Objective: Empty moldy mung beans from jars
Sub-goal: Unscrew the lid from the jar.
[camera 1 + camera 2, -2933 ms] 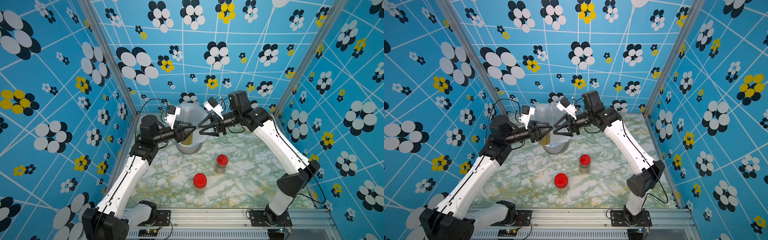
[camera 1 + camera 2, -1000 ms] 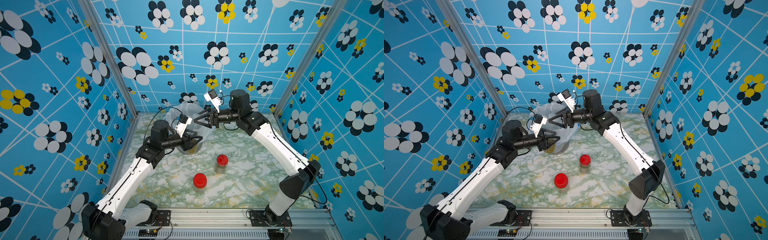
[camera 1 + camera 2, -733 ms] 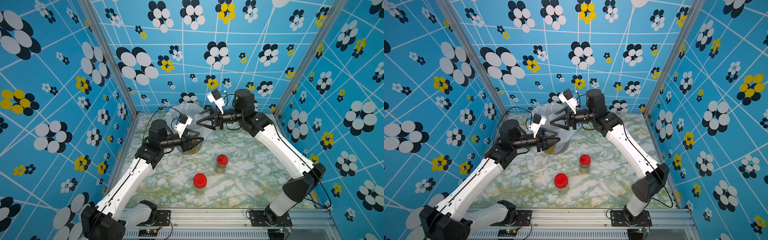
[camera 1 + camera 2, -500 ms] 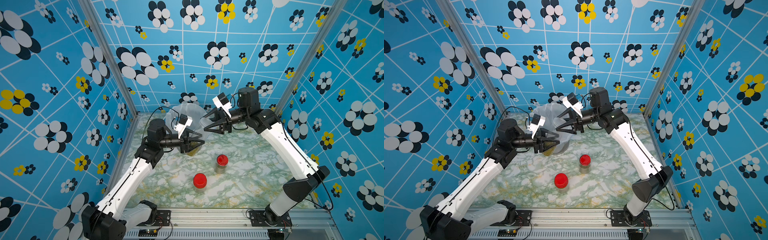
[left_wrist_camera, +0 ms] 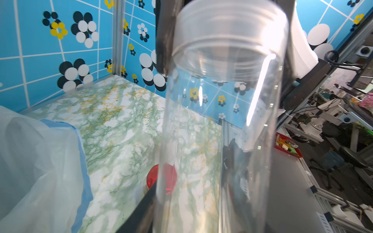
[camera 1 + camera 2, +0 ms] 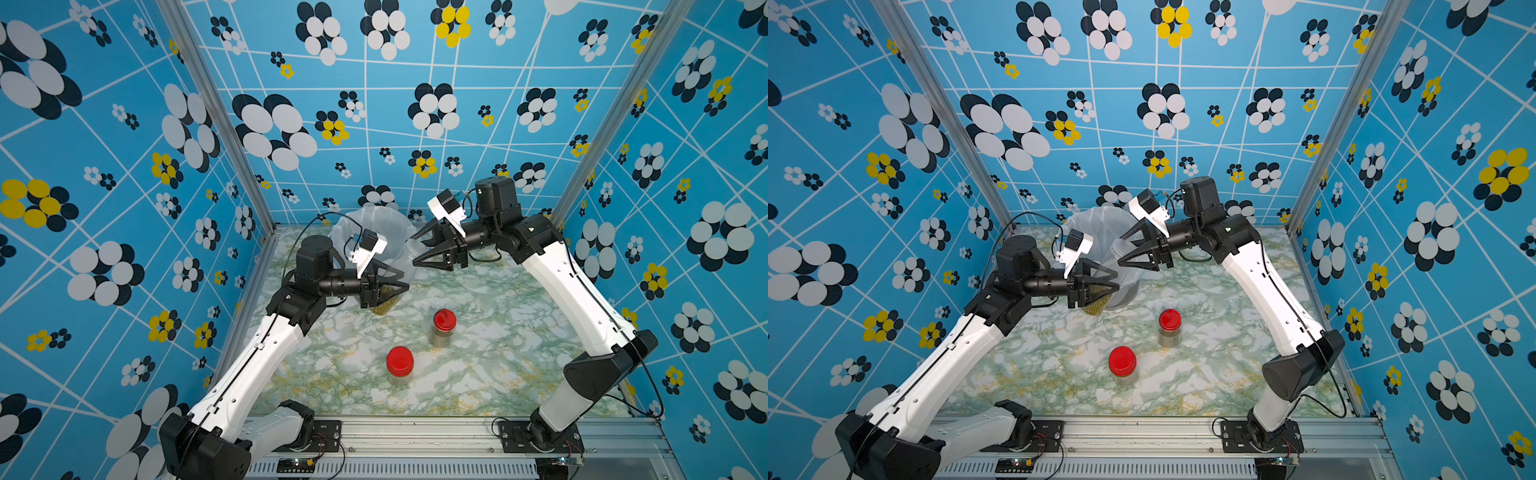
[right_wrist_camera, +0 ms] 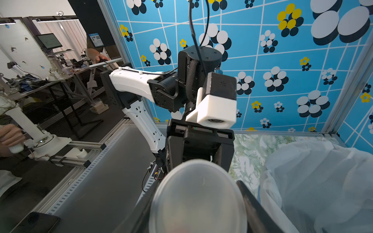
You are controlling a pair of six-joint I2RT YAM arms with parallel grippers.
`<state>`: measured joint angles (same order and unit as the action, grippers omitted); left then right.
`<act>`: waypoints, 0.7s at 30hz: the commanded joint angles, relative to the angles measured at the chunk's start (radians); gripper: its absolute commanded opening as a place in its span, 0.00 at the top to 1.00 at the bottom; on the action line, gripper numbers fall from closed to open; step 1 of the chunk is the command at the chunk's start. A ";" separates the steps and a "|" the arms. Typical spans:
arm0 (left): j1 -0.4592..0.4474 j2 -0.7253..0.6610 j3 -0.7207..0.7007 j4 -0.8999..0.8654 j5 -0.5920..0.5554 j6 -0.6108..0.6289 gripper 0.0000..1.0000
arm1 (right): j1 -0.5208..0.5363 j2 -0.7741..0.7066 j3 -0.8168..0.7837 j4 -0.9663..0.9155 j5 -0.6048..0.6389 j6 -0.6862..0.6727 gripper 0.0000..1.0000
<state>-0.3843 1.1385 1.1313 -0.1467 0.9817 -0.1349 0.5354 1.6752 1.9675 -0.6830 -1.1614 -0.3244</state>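
My left gripper [image 6: 397, 286] [image 6: 1115, 279] [image 5: 201, 226] is shut on the lower part of the tall clear jar [image 6: 395, 276] [image 5: 218, 125]. The jar leans up toward the right arm, and mung beans [image 6: 384, 305] [image 6: 1094, 305] lie at its low end. Its frosted lid [image 5: 230, 22] [image 7: 198, 201] sits at the jar's upper end, with my right gripper [image 6: 412, 250] [image 6: 1118, 251] [image 7: 198, 211] shut on it. Whether lid and jar are apart I cannot tell. Two short red-lidded jars [image 6: 444, 326] [image 6: 400, 365] stand upright on the table, nearer the front.
The bin lined with a white bag [image 6: 374, 224] [image 6: 1096, 220] [image 7: 312, 181] stands at the back, just behind both grippers. The marbled table [image 6: 498, 353] is walled in by blue flowered panels on three sides, with a metal rail along its front edge.
The right gripper has barely moved. The left gripper with the jar has drawn a little toward the front.
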 commanded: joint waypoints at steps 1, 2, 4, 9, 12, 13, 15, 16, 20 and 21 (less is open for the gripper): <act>0.002 -0.015 0.049 0.003 -0.302 -0.033 0.84 | 0.040 -0.054 -0.055 0.101 0.177 0.249 0.39; -0.008 -0.024 0.040 0.007 -0.325 -0.027 0.84 | 0.038 -0.058 -0.064 0.142 0.193 0.320 0.38; -0.026 -0.036 0.027 0.013 -0.362 -0.012 0.84 | 0.038 -0.062 -0.068 0.195 0.223 0.437 0.32; -0.069 -0.044 0.024 -0.004 -0.437 0.041 0.84 | 0.041 -0.067 -0.105 0.326 0.249 0.637 0.25; -0.089 -0.046 0.026 -0.023 -0.469 0.073 0.84 | 0.045 -0.080 -0.103 0.326 0.278 0.647 0.24; -0.096 -0.049 0.023 -0.025 -0.482 0.081 0.84 | 0.047 -0.083 -0.101 0.328 0.287 0.656 0.24; -0.106 -0.054 0.017 -0.022 -0.503 0.093 0.84 | 0.050 -0.082 -0.092 0.339 0.294 0.679 0.24; -0.108 -0.054 0.015 -0.021 -0.507 0.096 0.84 | 0.050 -0.079 -0.089 0.342 0.301 0.692 0.24; -0.114 -0.058 0.008 -0.011 -0.535 0.100 0.84 | 0.055 -0.074 -0.085 0.356 0.315 0.714 0.33; -0.114 -0.060 0.004 -0.001 -0.539 0.098 0.84 | 0.063 -0.072 -0.085 0.353 0.316 0.709 0.35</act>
<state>-0.4938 1.0958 1.1339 -0.1619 0.4995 -0.0509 0.5758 1.6333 1.8725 -0.3759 -0.8486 0.3489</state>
